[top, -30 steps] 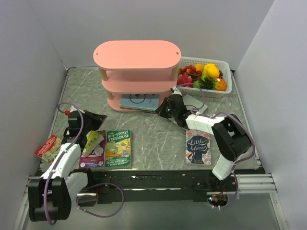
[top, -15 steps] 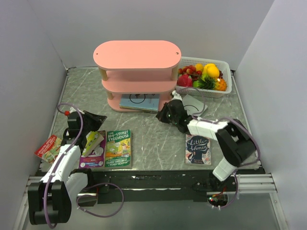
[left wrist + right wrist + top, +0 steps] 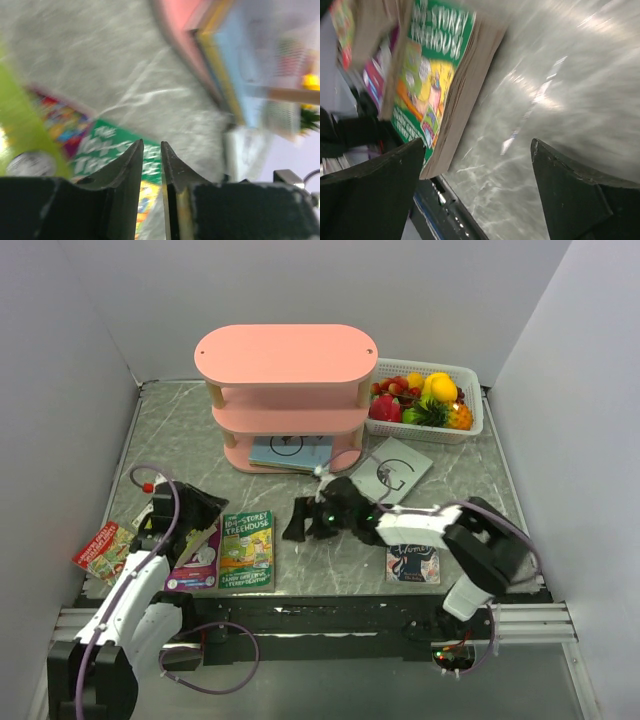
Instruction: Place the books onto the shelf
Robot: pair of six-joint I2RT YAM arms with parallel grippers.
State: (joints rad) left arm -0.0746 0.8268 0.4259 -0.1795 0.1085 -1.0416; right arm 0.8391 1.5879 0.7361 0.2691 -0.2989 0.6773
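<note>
- When we look down from above, the shelf [image 3: 285, 355] stands at 12 o'clock on the table [image 3: 160, 440], with the fruit basket [image 3: 440, 436] just beside it at its 3 o'clock.
- On the bottom tier we see the light blue book [image 3: 290, 452] lying flat, its near edge jutting toward 6 o'clock. The left wrist view shows the yellow book [image 3: 220, 75] stacked against it.
- The grey-white book [image 3: 392, 470] lies flat on the table at the shelf's 4 o'clock, just beside the bottom board.
- We find the right gripper [image 3: 300, 523] near the middle of the table, its fingers spread wide with nothing between them. It points toward 9 o'clock.
- The Treehouse book [image 3: 247, 550] lies cover up at the table's 7 o'clock. Its right edge is near the right gripper but apart from it.
- The purple book [image 3: 195, 562] lies against the Treehouse book's 9 o'clock side.
- The left gripper [image 3: 151, 150] hangs over the purple book's far end. Its fingers are parted by only a narrow slit, and we see nothing in it.
- The lime green book [image 3: 15, 125] shows only as a blur at the left edge of the left wrist view.
- The red book [image 3: 100, 548] lies at 8 o'clock, by the table's left edge.
- The Little Women book [image 3: 410, 565] sits at 5 o'clock, partly covered by the right arm.
</note>
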